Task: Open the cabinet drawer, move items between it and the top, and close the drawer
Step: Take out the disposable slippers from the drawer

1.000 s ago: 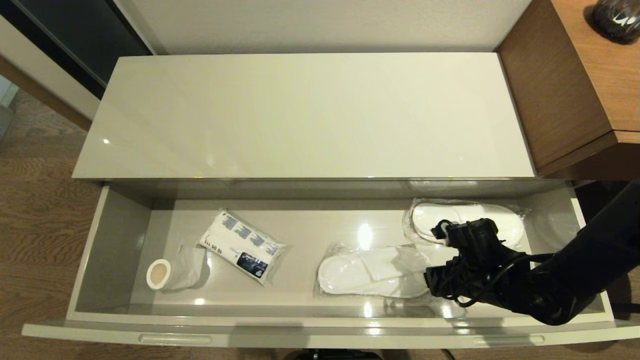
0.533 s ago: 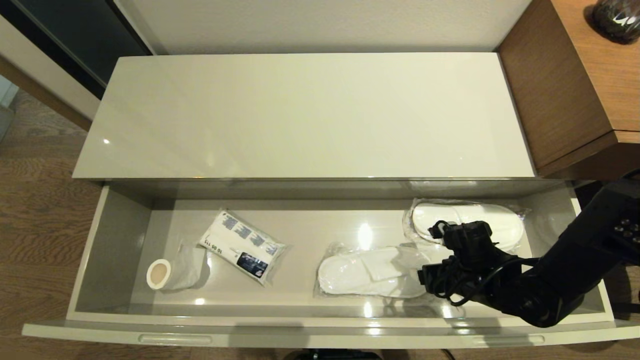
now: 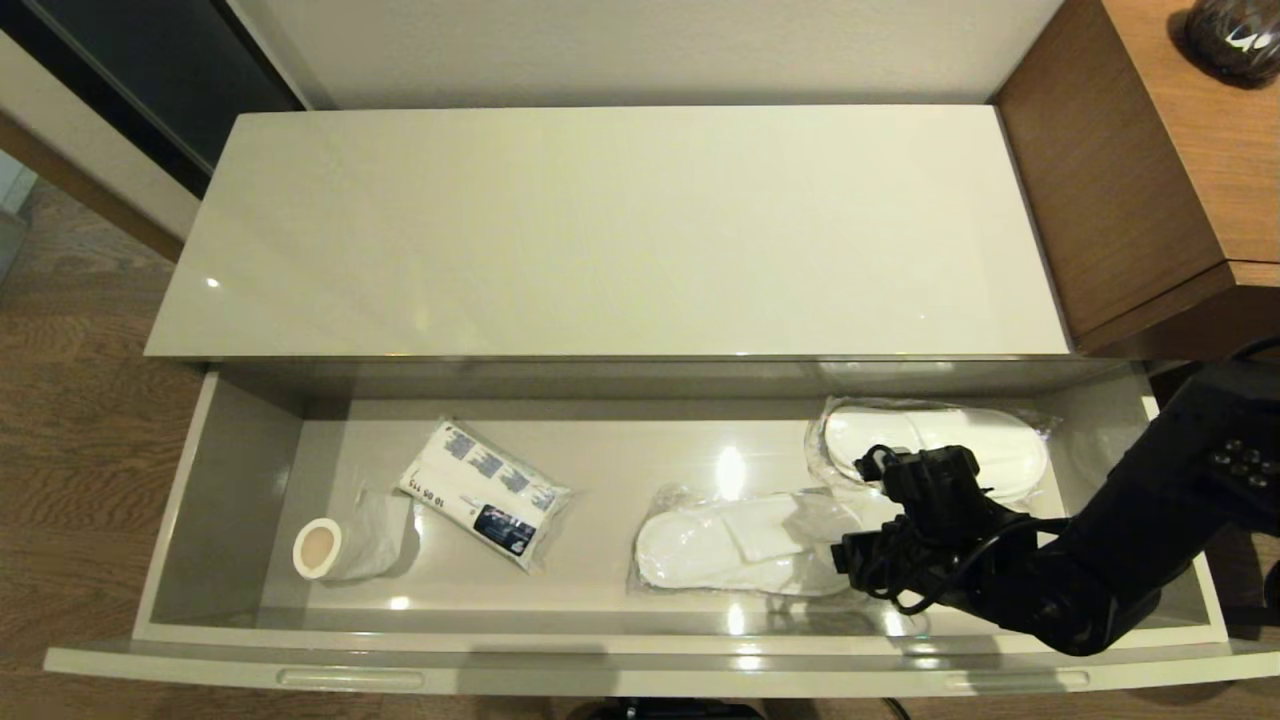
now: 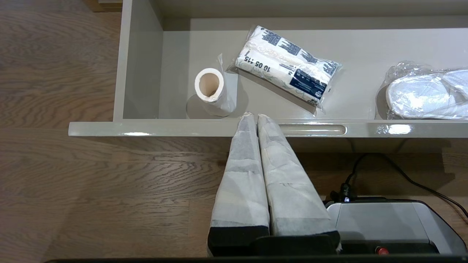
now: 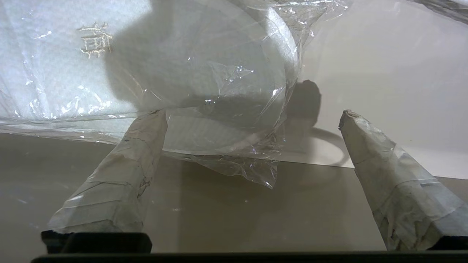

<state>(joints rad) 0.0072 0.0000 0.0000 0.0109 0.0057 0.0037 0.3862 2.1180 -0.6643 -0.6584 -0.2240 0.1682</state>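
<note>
The cabinet drawer [image 3: 240, 480] stands pulled out below the bare glossy top [image 3: 600, 230]. Inside lie a white printed bundle [image 3: 485, 490], a pack of white slippers in clear plastic [image 3: 740, 545] and a second pack [image 3: 935, 440] behind it. My right arm [image 3: 1000, 580] reaches into the drawer's right part. In the right wrist view the right gripper [image 5: 252, 115] is open just above the drawer floor, one fingertip [image 5: 155, 122] at the plastic edge of the slippers [image 5: 182, 65], nothing gripped. The left gripper [image 4: 252, 116] is shut, parked before the drawer front [image 4: 164, 128].
A paper roll [image 3: 340, 545] lies at the drawer's left end. A brown wooden unit [image 3: 1150, 180] with a dark object [image 3: 1235, 35] on it adjoins the cabinet on the right. Wood floor [image 3: 80, 450] surrounds it. My grey base [image 4: 384, 226] with cables sits below the drawer front.
The right gripper has opened wider and crept slightly left and lower toward the near slipper pack. The left arm and the items have not moved.
</note>
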